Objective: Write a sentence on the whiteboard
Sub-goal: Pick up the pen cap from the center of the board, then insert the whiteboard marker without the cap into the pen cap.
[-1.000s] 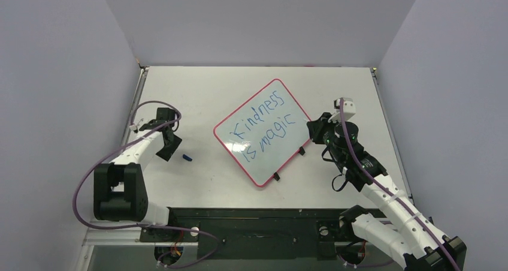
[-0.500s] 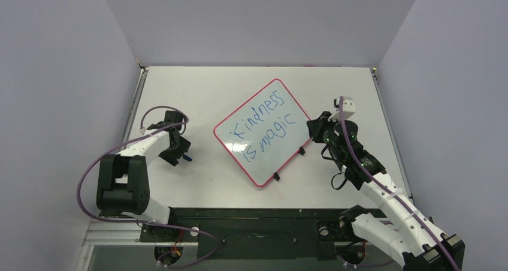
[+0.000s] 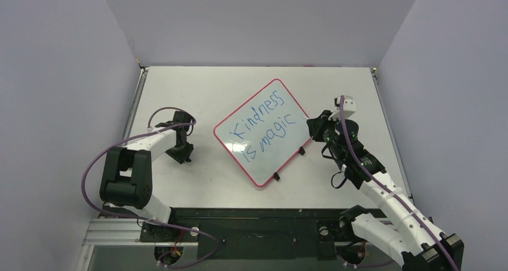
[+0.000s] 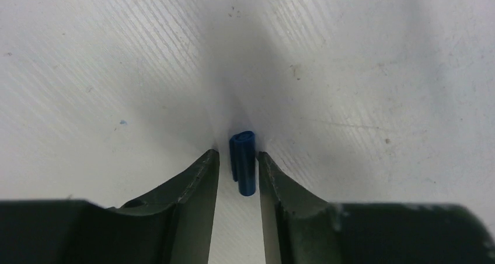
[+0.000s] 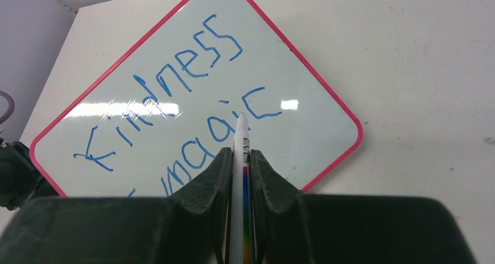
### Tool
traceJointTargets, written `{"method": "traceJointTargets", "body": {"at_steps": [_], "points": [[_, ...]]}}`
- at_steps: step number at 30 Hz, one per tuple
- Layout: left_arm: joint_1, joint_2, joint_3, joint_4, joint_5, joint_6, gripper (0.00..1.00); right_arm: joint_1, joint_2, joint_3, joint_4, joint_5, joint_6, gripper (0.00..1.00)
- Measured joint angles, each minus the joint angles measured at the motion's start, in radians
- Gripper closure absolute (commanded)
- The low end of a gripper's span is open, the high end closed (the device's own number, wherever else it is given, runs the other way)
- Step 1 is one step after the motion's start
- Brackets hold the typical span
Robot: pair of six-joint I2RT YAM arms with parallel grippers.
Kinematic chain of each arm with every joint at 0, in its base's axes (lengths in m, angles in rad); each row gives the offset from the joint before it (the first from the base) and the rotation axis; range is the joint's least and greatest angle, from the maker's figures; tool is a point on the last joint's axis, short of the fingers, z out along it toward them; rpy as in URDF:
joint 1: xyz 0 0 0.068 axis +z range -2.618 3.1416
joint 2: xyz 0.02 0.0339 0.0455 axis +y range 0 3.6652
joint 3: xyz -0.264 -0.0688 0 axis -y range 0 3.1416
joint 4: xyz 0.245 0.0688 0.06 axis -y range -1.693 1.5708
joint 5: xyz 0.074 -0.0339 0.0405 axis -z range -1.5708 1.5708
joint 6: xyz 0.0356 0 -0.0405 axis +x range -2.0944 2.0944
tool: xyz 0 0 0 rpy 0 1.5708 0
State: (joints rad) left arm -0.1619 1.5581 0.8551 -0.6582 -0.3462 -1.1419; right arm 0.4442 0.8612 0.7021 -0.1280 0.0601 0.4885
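The whiteboard (image 3: 272, 150), white with a red rim, lies tilted at mid table. The sentence (image 3: 263, 126) in blue reads "Kindness is magic" in two lines, also legible as the sentence (image 5: 175, 83) in the right wrist view. My right gripper (image 5: 240, 153) is shut on a white marker (image 5: 240, 136), its tip over the final "c" on the whiteboard (image 5: 318, 129). My left gripper (image 4: 237, 153) is down at the table left of the board, open. A small blue cap (image 4: 244, 172) lies between its fingers, against the right one, with a gap on the left.
Two black clips (image 3: 301, 150) sit on the board's lower right edge. Grey walls close in the table on the left, back and right. In the top view the left gripper (image 3: 184, 156) stands well left of the board and the right gripper (image 3: 314, 127) stands at its right edge.
My left gripper moved right and down over the blue cap, now straddling it with the jaws narrowing. The right arm and the board have not moved.
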Motion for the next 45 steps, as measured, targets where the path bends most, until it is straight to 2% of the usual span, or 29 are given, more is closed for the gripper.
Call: {"method": "traceJointTargets", "body": {"at_steps": [3,4,15,26,32,38,42,45], "points": [[0.001,0.024,0.018,-0.016,-0.013,0.006,0.97,-0.003,0.0,0.0,0.0,-0.002,0.0,1.0],[0.002,0.028,0.023,-0.019,-0.013,0.01,1.0,-0.005,0.0,0.0,0.0,-0.003,0.0,1.0],[0.015,-0.021,-0.013,0.064,0.043,0.018,1.0,-0.013,-0.004,-0.01,0.0,-0.02,0.003,1.0],[0.027,-0.375,-0.129,0.19,0.106,0.025,1.0,-0.013,-0.056,-0.01,0.02,-0.09,0.006,1.0],[0.033,-0.593,-0.174,0.289,0.13,0.099,1.0,-0.013,-0.058,-0.008,0.021,-0.106,0.013,1.0],[0.042,-0.675,-0.151,0.319,0.162,0.192,1.0,-0.013,-0.058,0.017,0.013,-0.11,0.014,1.0],[0.082,-0.679,-0.147,0.378,0.28,0.233,1.0,-0.013,-0.058,0.043,0.011,-0.11,0.015,1.0],[0.192,-0.665,-0.148,0.462,0.441,0.237,1.0,-0.013,-0.058,0.055,0.011,-0.109,0.016,1.0]]}}
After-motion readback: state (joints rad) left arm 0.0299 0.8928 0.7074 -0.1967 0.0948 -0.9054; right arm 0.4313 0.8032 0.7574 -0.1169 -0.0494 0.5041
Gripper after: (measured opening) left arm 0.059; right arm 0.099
